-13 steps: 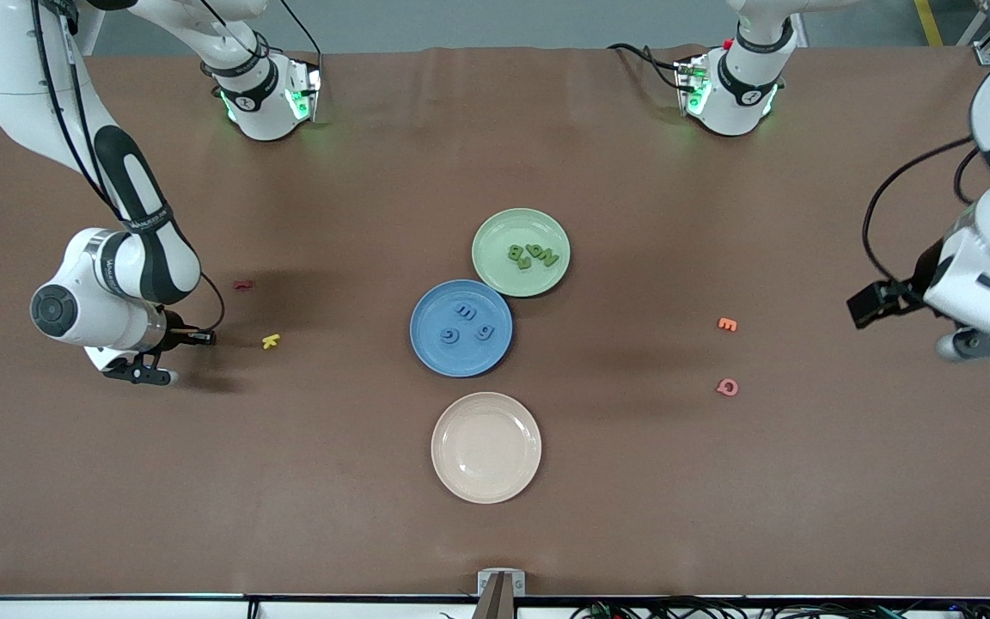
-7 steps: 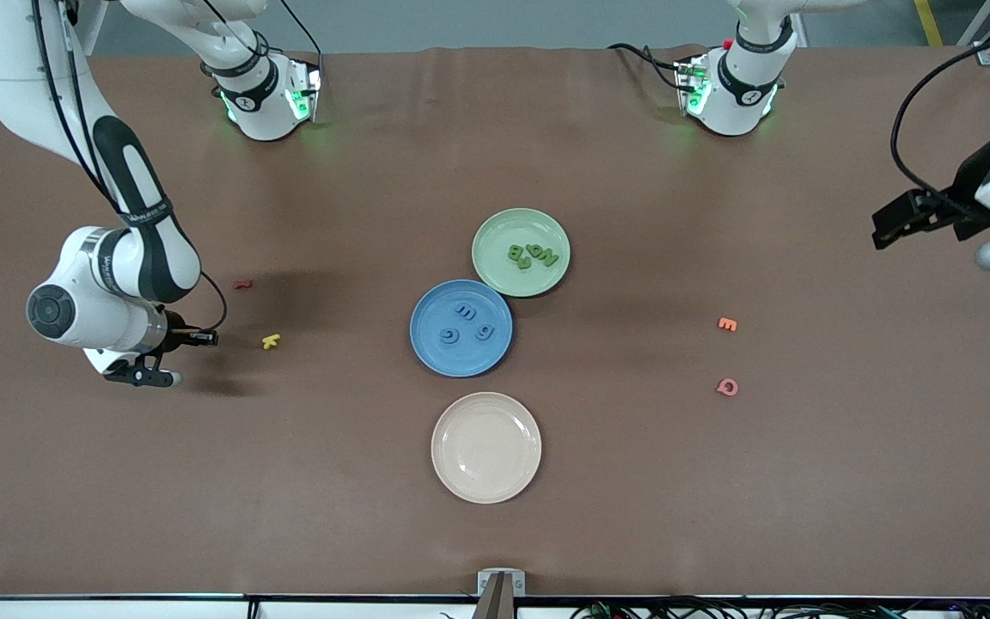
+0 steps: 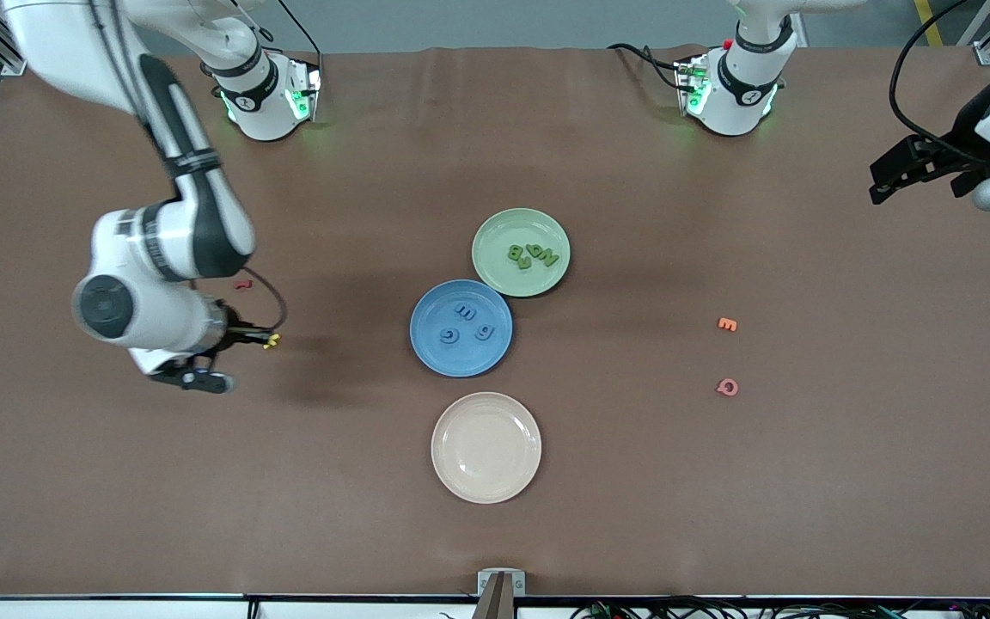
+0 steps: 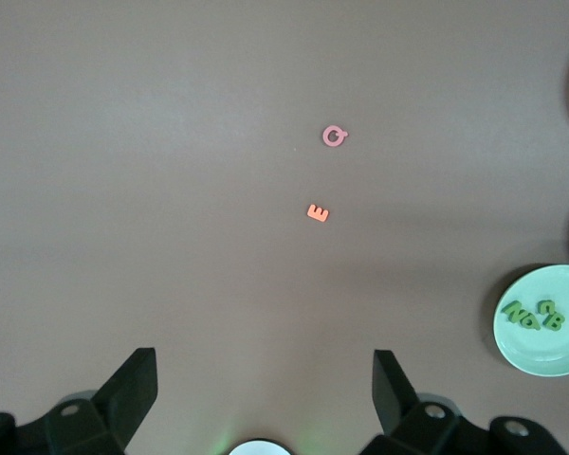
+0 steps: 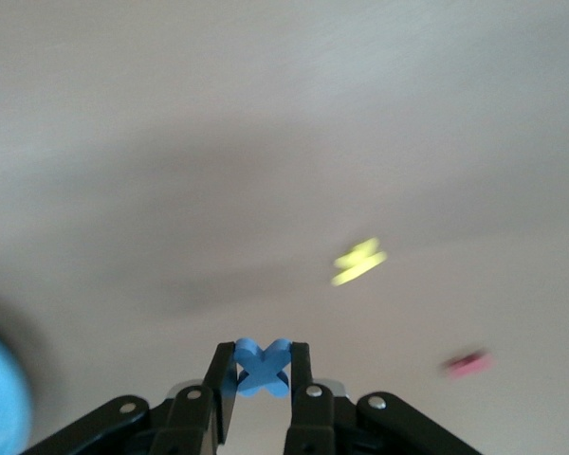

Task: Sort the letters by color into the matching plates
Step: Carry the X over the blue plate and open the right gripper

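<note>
My right gripper point(image 3: 259, 334) is shut on a blue X letter point(image 5: 263, 369), seen in the right wrist view point(image 5: 262, 365), and holds it above the table over a yellow letter point(image 3: 271, 341). The blue plate point(image 3: 426, 352) holds three blue letters point(image 3: 466, 322). The light green plate point(image 3: 495, 228) touches it on the side farther from the camera and holds several green letters point(image 3: 533, 255). My left gripper point(image 3: 883, 179) is open and empty point(image 4: 263, 365), up in the air at the left arm's end of the table. Its wrist view shows the green plate point(image 4: 512, 346).
A beige plate point(image 3: 461, 477) lies nearer the camera than the blue plate. A red letter point(image 3: 242, 284) lies near the right gripper. An orange E point(image 3: 726, 324) and a pink Q point(image 3: 727, 387) lie toward the left arm's end.
My right gripper has moved with the blue X toward the plates and now hangs over the yellow letter. My left arm has drawn up and back toward the robots' edge of the table.
</note>
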Motion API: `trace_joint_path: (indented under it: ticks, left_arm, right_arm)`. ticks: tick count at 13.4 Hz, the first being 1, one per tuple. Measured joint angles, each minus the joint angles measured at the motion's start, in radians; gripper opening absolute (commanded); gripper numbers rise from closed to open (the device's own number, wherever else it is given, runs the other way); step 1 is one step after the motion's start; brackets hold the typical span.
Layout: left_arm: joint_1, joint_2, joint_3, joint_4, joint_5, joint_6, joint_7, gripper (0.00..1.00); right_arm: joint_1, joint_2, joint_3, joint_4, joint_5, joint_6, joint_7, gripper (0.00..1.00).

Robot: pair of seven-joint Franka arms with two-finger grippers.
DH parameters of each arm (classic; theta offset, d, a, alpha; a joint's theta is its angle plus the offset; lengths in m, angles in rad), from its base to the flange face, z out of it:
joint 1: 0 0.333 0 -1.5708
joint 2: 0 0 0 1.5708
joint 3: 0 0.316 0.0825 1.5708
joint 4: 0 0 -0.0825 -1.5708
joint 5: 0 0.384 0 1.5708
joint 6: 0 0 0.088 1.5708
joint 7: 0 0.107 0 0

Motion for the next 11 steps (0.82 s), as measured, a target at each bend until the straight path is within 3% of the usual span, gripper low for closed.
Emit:
trace_joint_path:
  ticks: [2,5,8,11]
  left_arm:
    - [-0.001,-0.011,-0.005,-0.009,0.0,0.0,0.003,1.0]
    - [0.003,-0.025,-0.001,-0.011,0.0,0.0,0.03,1.0]
    - [0.006,-0.029,0.005,-0.011,0.0,0.0,0.056,1.0]
    - [0.005,-0.029,0.006,-0.016,0.0,0.0,0.058,1.0]
  right_arm:
    - [0.146,0.007,0.003,0.013,0.045,0.041,0.18,0.09]
    - [0.29,0.059,0.003,0.015,0.111,0.159,0.297,0.09]
    - [0.367,0.163,0.002,0.016,0.119,0.297,0.356,0.09]
    - [0.374,0.205,0.0,0.02,0.12,0.32,0.36,0.1]
